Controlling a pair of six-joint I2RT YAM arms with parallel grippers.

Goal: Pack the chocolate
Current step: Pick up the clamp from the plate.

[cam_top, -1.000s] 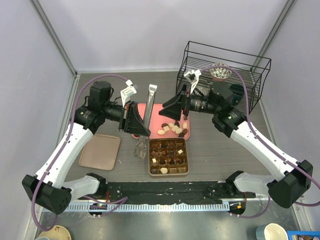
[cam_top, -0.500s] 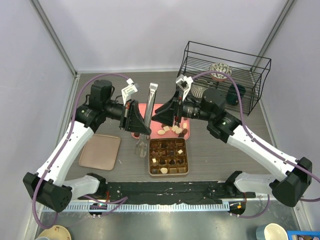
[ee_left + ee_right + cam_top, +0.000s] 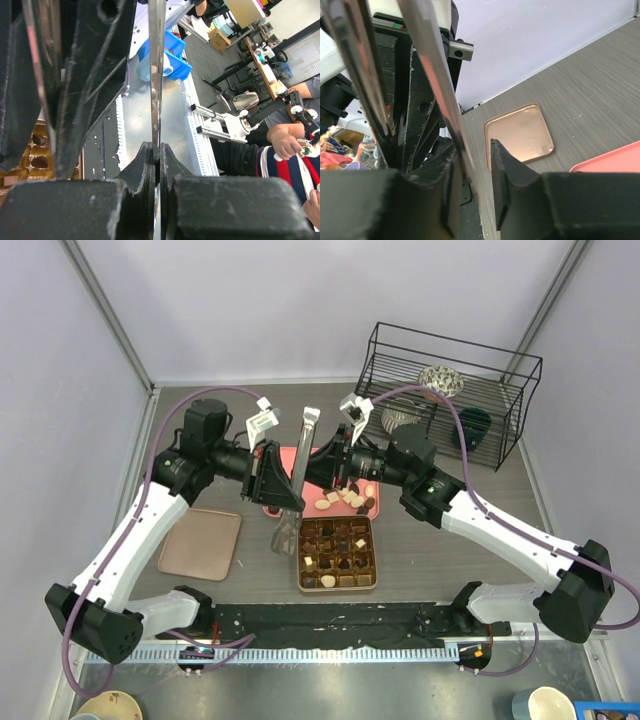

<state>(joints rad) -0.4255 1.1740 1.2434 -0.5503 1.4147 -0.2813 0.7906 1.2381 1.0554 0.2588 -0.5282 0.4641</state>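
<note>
The tabletop (image 3: 440, 550) is grey with a fine wood grain. A gold-brown gridded box (image 3: 376, 558) lies open near the middle front, chocolate (image 3: 337, 540) in its compartments. Just behind it sits a flat pink tray (image 3: 620, 160) with more pieces on it, partly hidden from above. To the left, apart from both, lies a flat copper-coloured lid (image 3: 200, 543) with rounded corners. At the rear right stands a black wire basket (image 3: 505, 405) with dishes inside. Along the near edge runs a black mounting strip (image 3: 330, 618).
</note>
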